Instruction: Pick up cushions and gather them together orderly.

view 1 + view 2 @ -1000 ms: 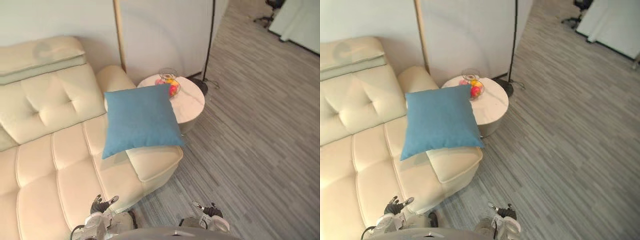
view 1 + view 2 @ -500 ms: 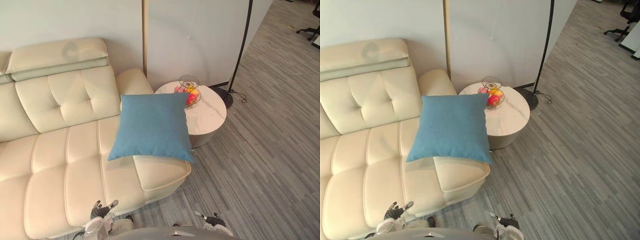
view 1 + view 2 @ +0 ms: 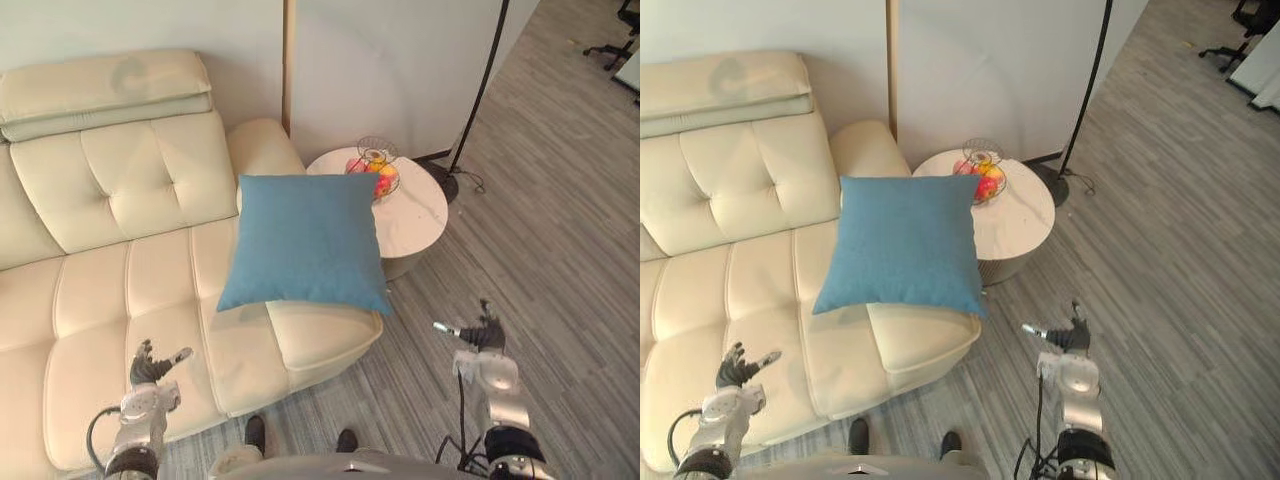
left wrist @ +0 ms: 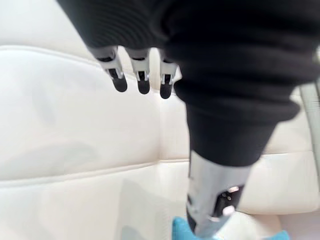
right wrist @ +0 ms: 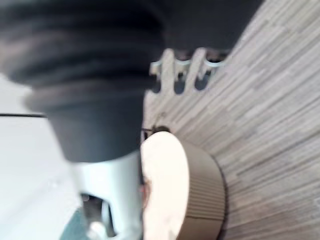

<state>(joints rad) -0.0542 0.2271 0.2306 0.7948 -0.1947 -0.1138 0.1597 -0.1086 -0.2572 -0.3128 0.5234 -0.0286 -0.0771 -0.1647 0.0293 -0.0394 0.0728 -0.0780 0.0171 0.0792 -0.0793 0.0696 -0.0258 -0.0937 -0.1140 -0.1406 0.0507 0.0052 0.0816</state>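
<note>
Left hand (image 3: 150,367) and right hand (image 3: 481,335) are both low, fingers spread, holding nothing. The blue cushion (image 3: 305,240) lies well ahead on the cream sofa (image 3: 100,290), at its end beside the round table (image 3: 418,215). It's probably light, soft and saggy: pinch opposite side edges.

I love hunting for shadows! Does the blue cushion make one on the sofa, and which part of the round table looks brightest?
Left eye view: the blue cushion drops a soft grey shadow on the seat of the cream sofa, just under its lower left corner. Right wrist view: the round table has a bright top and a darker ribbed side.
</note>
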